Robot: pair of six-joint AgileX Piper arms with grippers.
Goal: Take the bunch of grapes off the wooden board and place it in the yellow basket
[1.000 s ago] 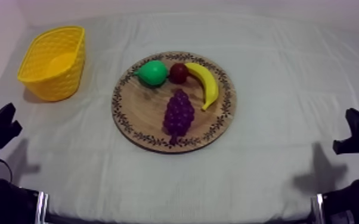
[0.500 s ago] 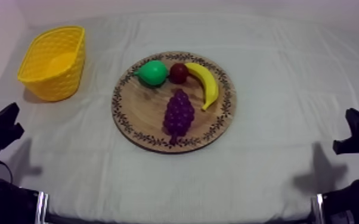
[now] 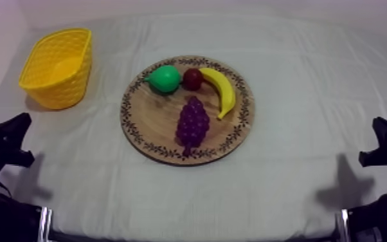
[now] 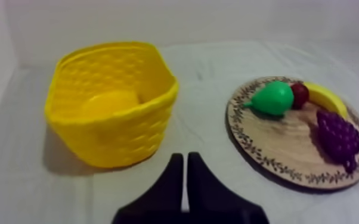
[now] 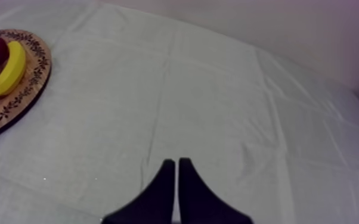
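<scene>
Grey-white cloth (image 3: 299, 96), wooden board (image 3: 150, 121) with purple knobbly bunch of grapes (image 3: 192, 123); left gripper (image 4: 185, 156), right gripper (image 5: 175, 161) clenched empty

No readable text, label or number anywhere.

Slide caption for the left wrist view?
Left tool, shut, facing the yellow basket; bunch of grapes on the wooden board.

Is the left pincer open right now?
No: the left pincer is shut to a narrow wedge with nothing in it, just short of the yellow basket.
</scene>
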